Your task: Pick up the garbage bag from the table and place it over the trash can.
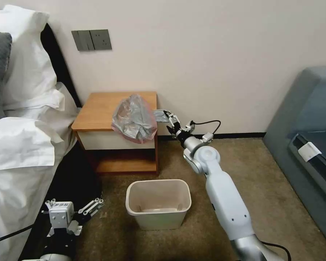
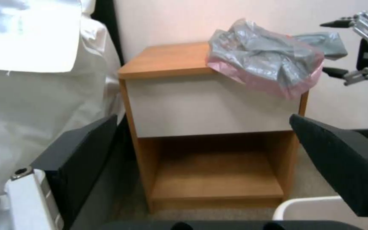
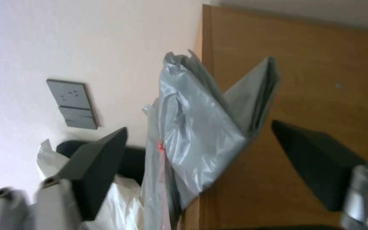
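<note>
Presently, items as seen. Garbage bag (image 1: 134, 117): crumpled grey plastic with a pinkish edge, lying on the right front corner of the desk (image 1: 101, 110), part of it hanging over the white drawer front, a grey flap sticking out past the desk's right edge. Right gripper (image 1: 169, 119): stretched out to that right edge, fingers (image 3: 99, 166) spread wide, one on each side of the grey flap; in the right wrist view the flap lies between them with gaps on both sides, so nothing is held. Trash can (image 1: 158, 203): cream bin standing upright on the carpet, below and in front of the right gripper's fingers, just in front of the desk. Left gripper (image 1: 84, 210): low beside the bed (image 1: 14, 174), well apart from the bag, fingers (image 2: 86, 150) open and holding nothing; seen between them are the desk's drawer front and lower shelf. Wall switch plate (image 1: 91, 40): above the desk.
</note>
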